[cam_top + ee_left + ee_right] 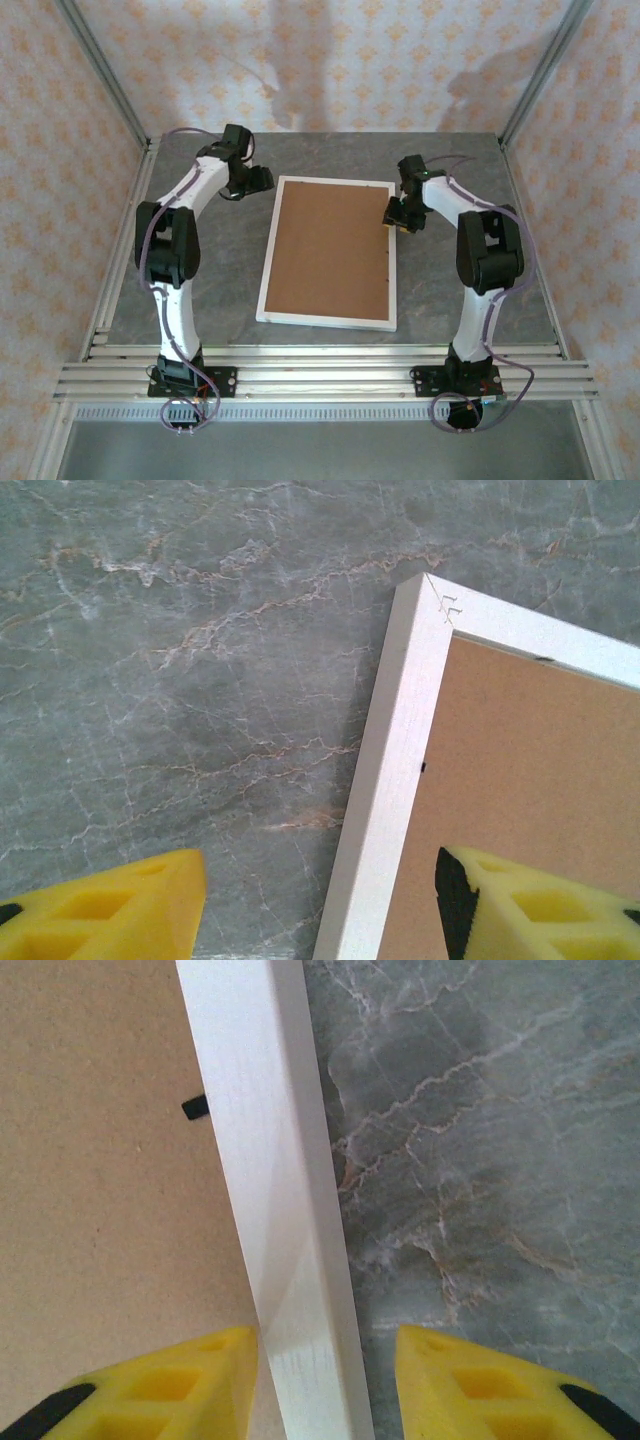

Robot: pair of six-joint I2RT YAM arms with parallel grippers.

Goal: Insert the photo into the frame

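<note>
The frame [271,250] lies flat mid-table with its thin white border round a brown backing board [332,248]. The photo is hidden. My left gripper [262,180] hovers at the frame's far left corner. In the left wrist view its yellow fingers [100,910] stand wide apart on either side of the white rail [390,780], touching nothing. My right gripper [395,218] sits over the frame's right side. In the right wrist view it [325,1395] straddles the rail [270,1160]: the board-side finger is against the rail, the other stands off it.
The grey marbled tabletop [200,300] runs round the frame on all sides. Patterned walls and metal posts [105,75] enclose the table. A metal rail bar [330,375] crosses the near edge by the arm bases.
</note>
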